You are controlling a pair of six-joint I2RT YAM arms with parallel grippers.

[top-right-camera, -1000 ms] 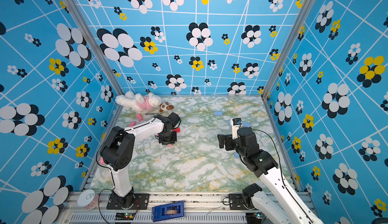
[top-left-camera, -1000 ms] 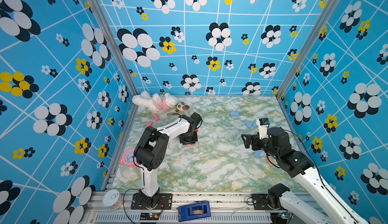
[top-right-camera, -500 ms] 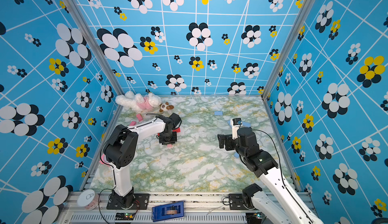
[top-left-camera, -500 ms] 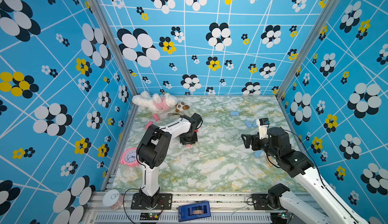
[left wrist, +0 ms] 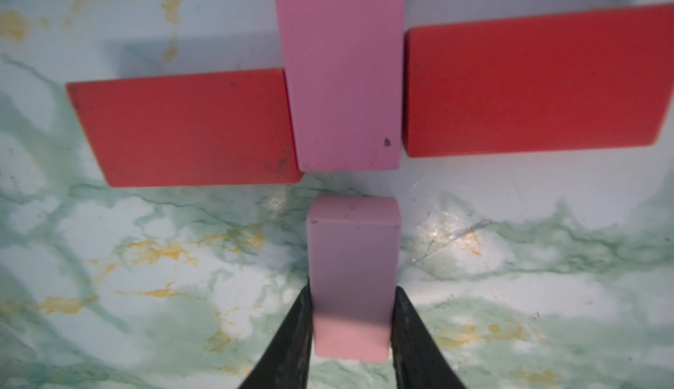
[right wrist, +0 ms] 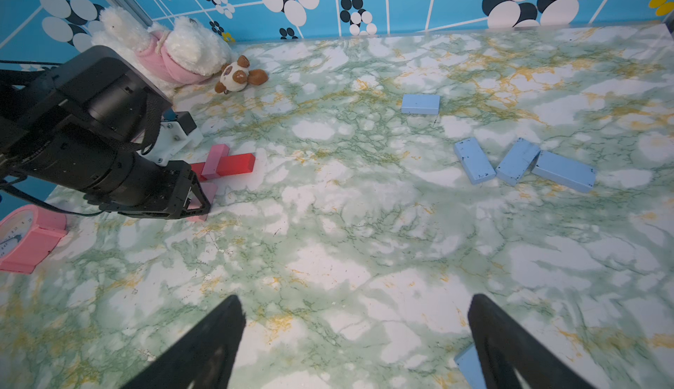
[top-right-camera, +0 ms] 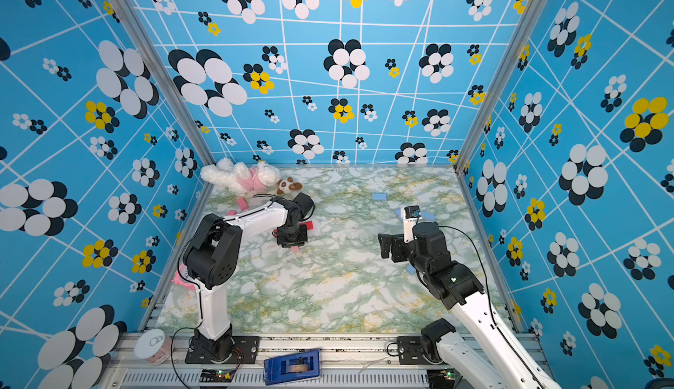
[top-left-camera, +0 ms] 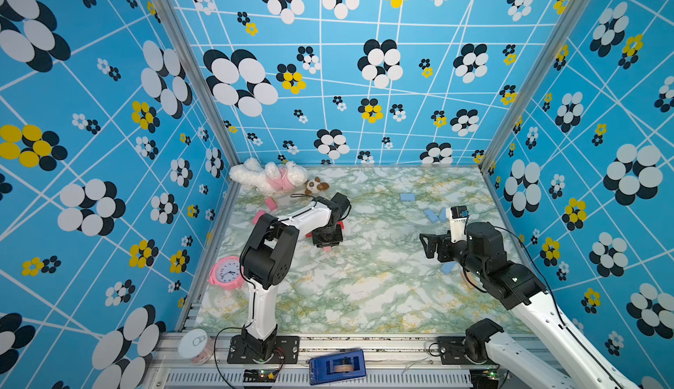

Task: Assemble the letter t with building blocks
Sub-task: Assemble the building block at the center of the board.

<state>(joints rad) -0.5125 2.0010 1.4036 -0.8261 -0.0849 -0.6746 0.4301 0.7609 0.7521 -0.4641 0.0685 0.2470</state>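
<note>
Both jaws of my left gripper [left wrist: 352,292] are pinching a pink block [left wrist: 352,256] across its width, just short of the second pink block [left wrist: 343,77] between red blocks [left wrist: 189,128]. I am judging it light, stiff, smooth. My right gripper [right wrist: 355,303] is hanging wide open, empty.

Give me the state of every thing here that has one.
left tool, shut on the lower pink block
right tool, open and empty
upper pink block, lying between the red blocks
light blue blocks, lying loose, unused
alarm clock, face up
plush toy, lying down
</note>
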